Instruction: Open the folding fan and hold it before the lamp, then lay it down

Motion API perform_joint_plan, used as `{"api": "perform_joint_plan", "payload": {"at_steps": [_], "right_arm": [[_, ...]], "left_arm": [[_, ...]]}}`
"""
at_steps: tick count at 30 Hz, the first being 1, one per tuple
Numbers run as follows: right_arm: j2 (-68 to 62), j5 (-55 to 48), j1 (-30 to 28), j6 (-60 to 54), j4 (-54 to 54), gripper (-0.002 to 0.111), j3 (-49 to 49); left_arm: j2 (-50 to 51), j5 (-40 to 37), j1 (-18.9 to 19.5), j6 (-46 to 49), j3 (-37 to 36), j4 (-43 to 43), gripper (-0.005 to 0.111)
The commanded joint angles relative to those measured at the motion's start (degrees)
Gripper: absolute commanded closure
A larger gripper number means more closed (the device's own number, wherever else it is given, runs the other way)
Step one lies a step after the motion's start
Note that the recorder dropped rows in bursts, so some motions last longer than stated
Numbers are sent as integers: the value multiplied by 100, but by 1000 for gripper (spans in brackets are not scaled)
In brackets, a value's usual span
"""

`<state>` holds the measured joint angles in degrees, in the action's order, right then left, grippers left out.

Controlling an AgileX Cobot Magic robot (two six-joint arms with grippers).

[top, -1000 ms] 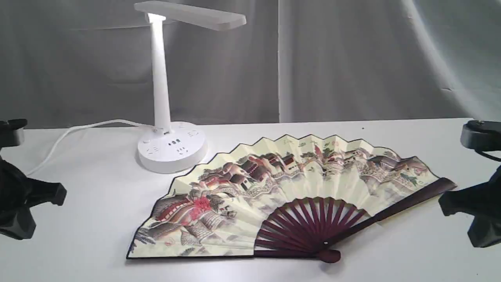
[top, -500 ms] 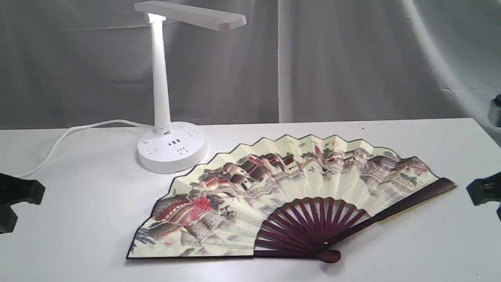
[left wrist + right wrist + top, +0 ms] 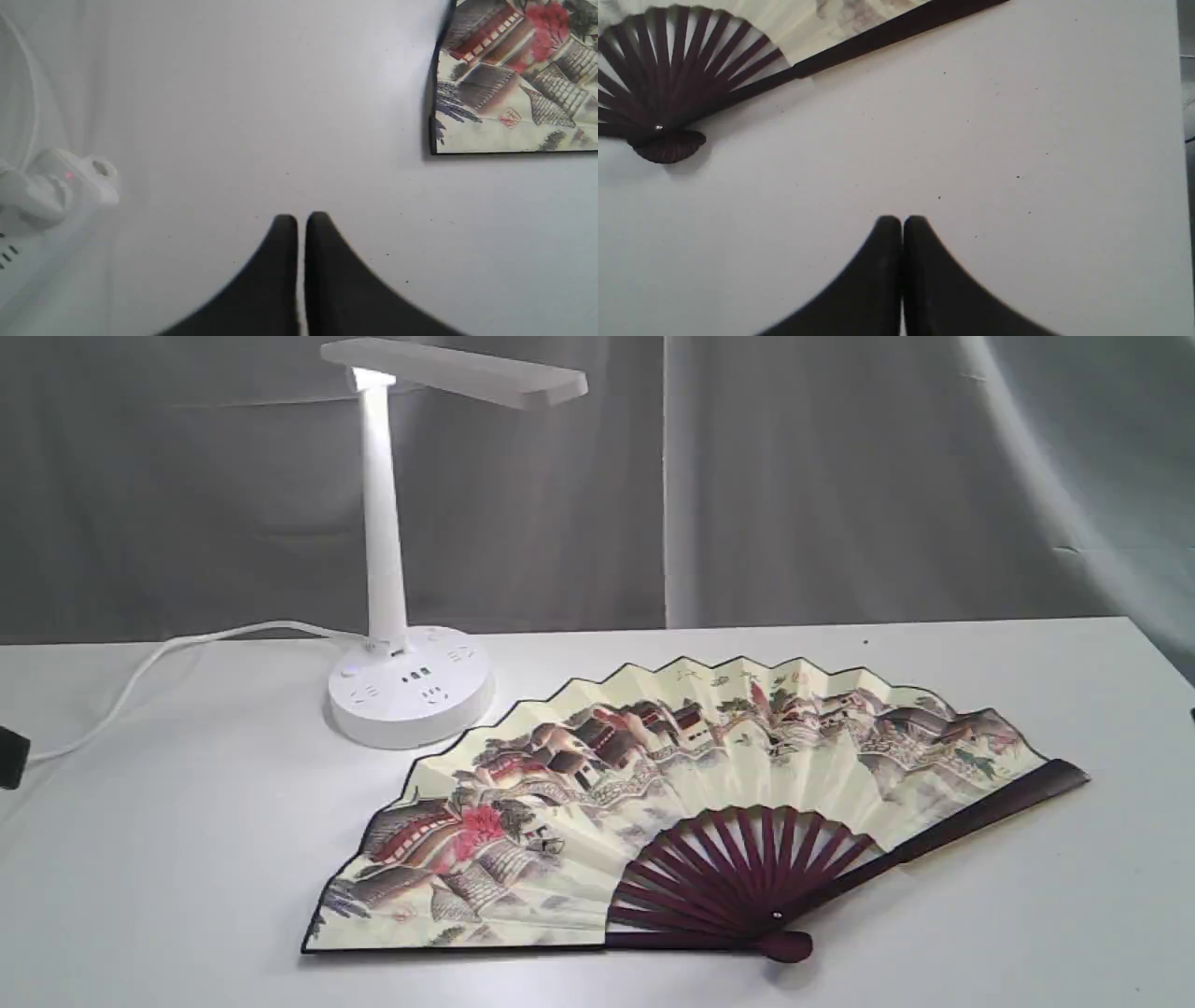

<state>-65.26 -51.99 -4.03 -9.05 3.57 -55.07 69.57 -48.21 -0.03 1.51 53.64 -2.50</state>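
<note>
Your left end effector (image 3: 301,219) and right end effector (image 3: 902,219) are closed, seemingly empty, and the folding fan (image 3: 653,775) lies open on the surface (image 3: 187,896).

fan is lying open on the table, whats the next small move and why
Probably nothing more with the fan: it lies spread flat on the table near the lamp, and neither gripper touches it. The left gripper and the right gripper are both shut over bare table, so I'd just park the arms clear of it.

Cream landscape-painted fan (image 3: 691,793), maroon ribs
</note>
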Motion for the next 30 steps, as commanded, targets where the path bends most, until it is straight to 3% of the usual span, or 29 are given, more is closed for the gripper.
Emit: {"api": "perform_joint_plan", "payload": {"at_steps": [1, 13, 30], "right_arm": [[247, -33, 14, 90, -244, 108, -6], [1292, -117, 14, 122, -357, 108, -6], [3855, -63, 14, -17, -796, 108, -6]], "left_arm": [[-264, -22, -23, 7, -33, 250, 107], [-1212, -103, -23, 7, -33, 433, 107], [-4170, -84, -23, 7, -33, 433, 107]]}}
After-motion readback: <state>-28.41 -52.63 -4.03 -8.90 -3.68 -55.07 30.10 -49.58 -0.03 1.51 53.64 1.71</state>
